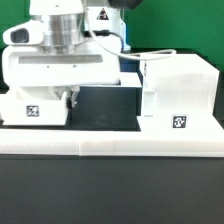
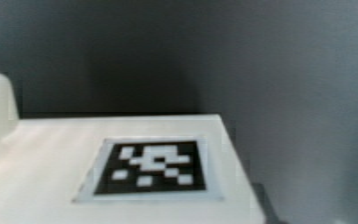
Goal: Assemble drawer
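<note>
A black matte table [image 1: 105, 110] carries a large white plastic cube-like casing [image 1: 178, 85] at the exterior view's right. A smaller white tagged tray box [image 1: 30, 108] sits apart at the left, seemingly flat. A long low white border rail [image 1: 110, 146] lies in front of both.

Exterior view: the open dark desk [image 1: 105, 108] at frame centre is a clear lane between the tray box [image 1: 35, 110] at lower left and the tall casing [image 1: 178, 90] at right. A long white rail [image 1: 110, 146] bars the lower edge. The arm [image 1: 62, 62] fills the upper left, overhanging the tray box.
</note>
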